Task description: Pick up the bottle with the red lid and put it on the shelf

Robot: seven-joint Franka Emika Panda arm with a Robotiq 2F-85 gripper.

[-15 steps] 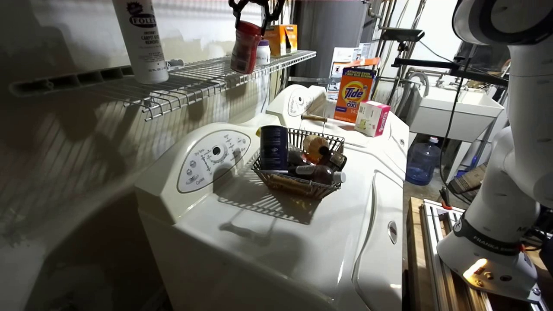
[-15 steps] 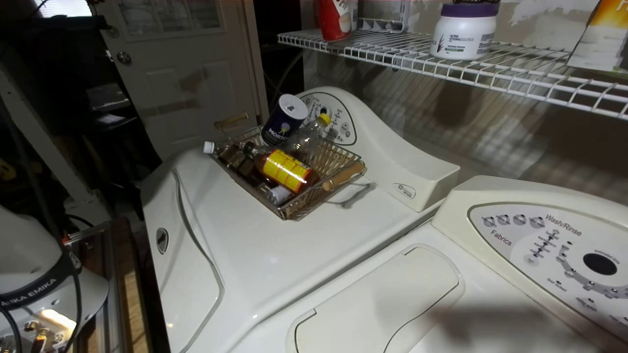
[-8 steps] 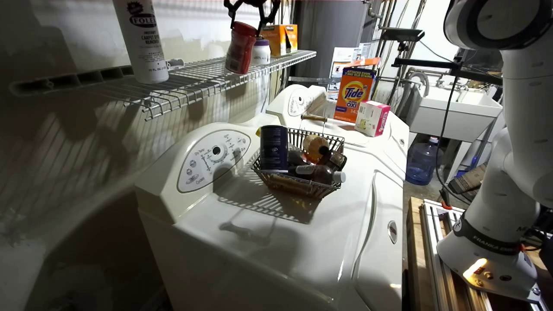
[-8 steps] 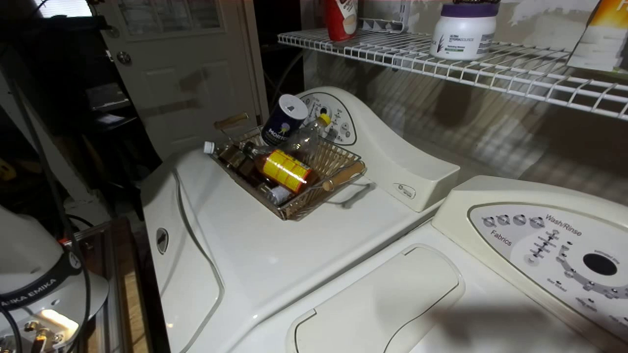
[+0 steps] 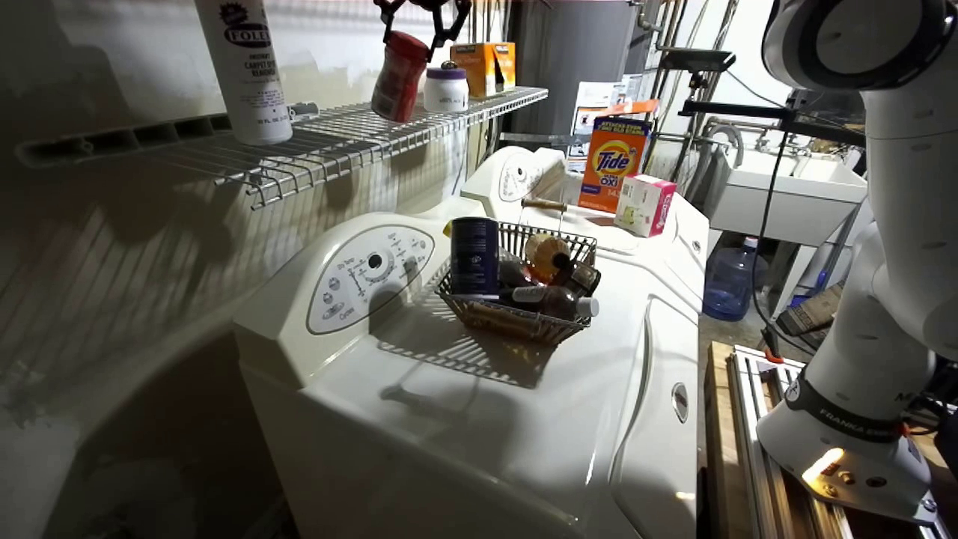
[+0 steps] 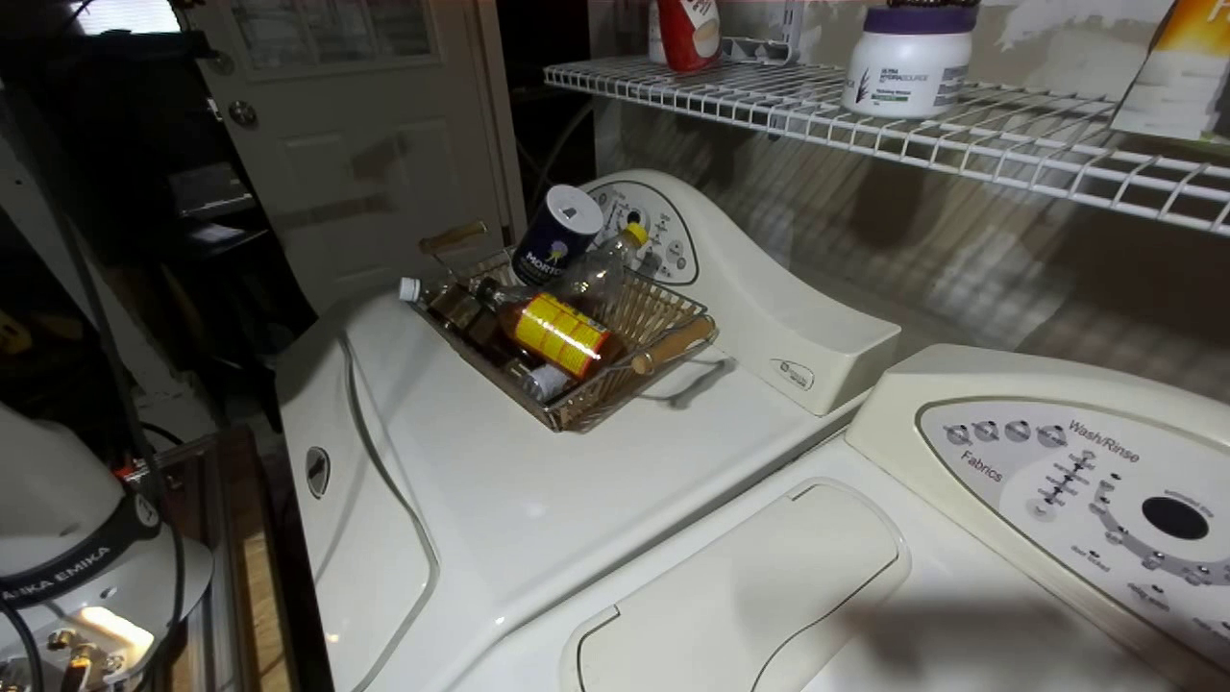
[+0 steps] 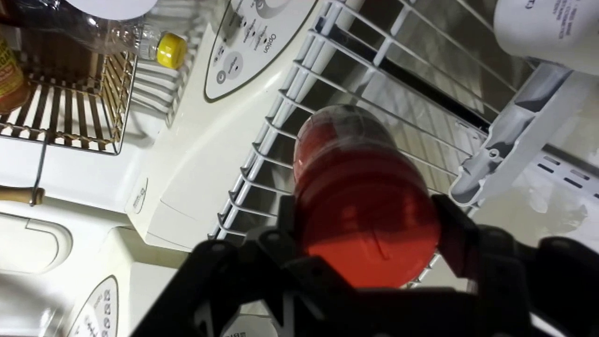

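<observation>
Above: the shelf (image 5: 337, 136); lower, the basket (image 5: 550, 329). The claw (image 5: 409, 45) is clamped on the red-lidded bottle (image 5: 397, 86), tilted over the shelf. A white jar (image 6: 908, 77) stands upright there, apart from the bottle.

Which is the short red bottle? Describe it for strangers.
Find the long white wire shelf. Over it, the black two-fingered hand grips the tilted red bottle by its lid. Its colour sets it apart from the tall white bottle and squat, purple-lidded white jar.
</observation>
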